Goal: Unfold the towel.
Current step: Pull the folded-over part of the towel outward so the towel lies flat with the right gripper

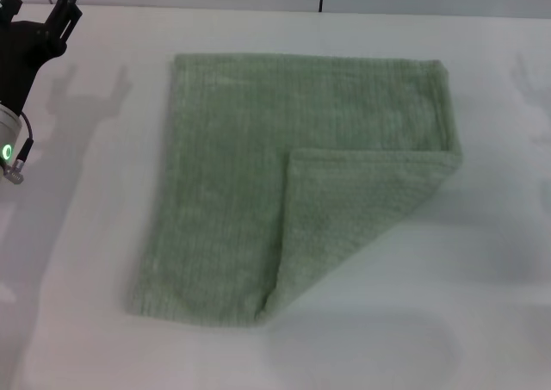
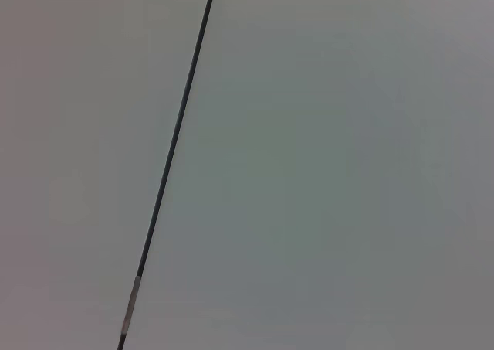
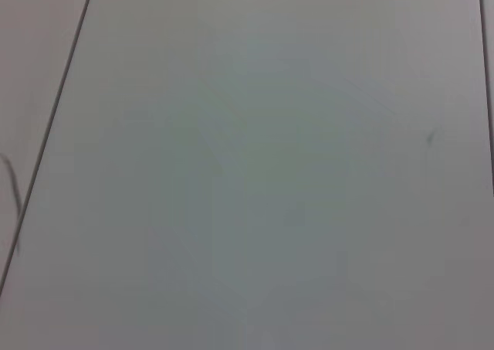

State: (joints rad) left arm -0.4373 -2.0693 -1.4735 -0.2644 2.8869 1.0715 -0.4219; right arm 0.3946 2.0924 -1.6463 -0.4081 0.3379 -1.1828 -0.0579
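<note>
I logged the black left hand (image 1: 39, 15) raised at the far left, gripper open. Pale sage-green terry towel (image 1: 224, 192) lay mid-worktop (image 1: 77, 235), near-right corner folded inward: unfolding not yet done. Right hand out of view.

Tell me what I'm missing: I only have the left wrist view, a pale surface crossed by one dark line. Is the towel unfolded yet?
Observer: No. In the head view the towel lies on the table with one corner flap folded over onto it.
Operator: Which corner?
Observer: The near one on the robot's right; its tip points toward the towel's middle.
Operator: Is either arm on it?
Observer: No. The left gripper is at the table's far left, clear of the cloth; the right one is out of view.
</note>
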